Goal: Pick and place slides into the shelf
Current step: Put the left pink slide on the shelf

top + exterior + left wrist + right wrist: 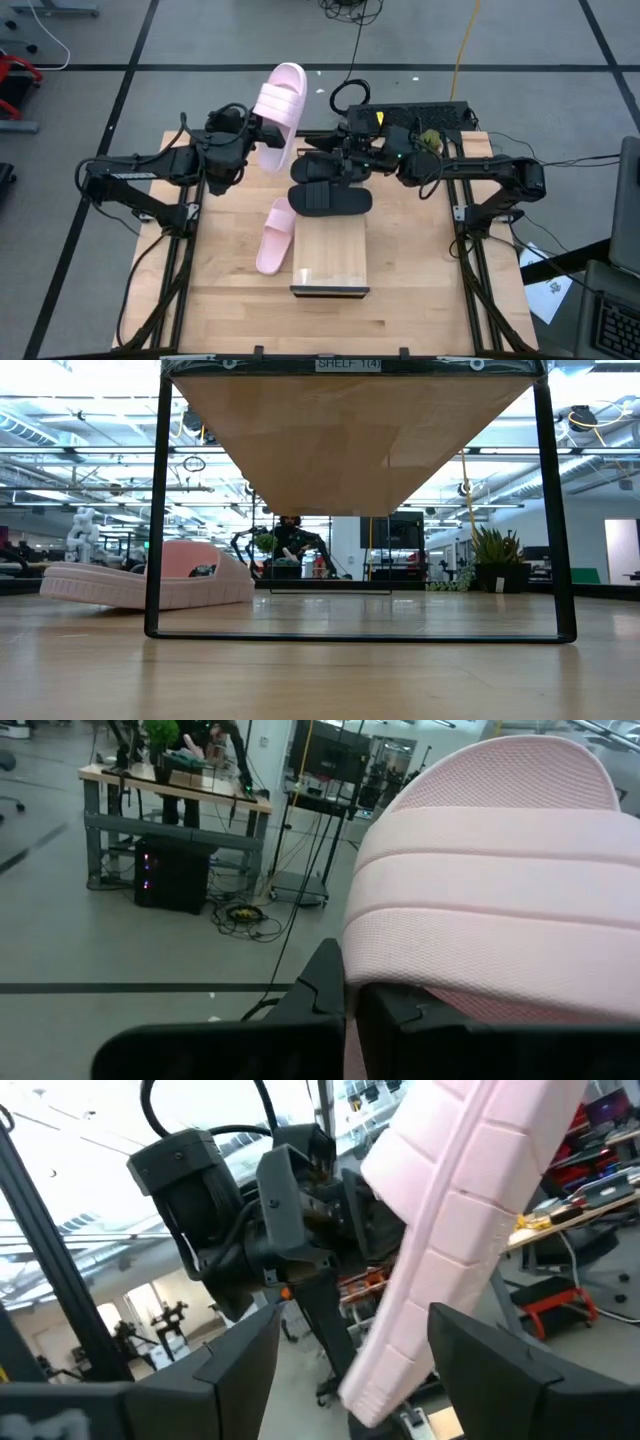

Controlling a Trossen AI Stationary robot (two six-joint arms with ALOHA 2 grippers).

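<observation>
Only the black slides sit on the shelf [330, 250] so far: the left hand [262, 130] clenches one pink slide [279, 100] aloft, the right hand [338, 152] gapes empty nearby, another pink slide [273, 235] waits on the worktop [230, 300].
</observation>
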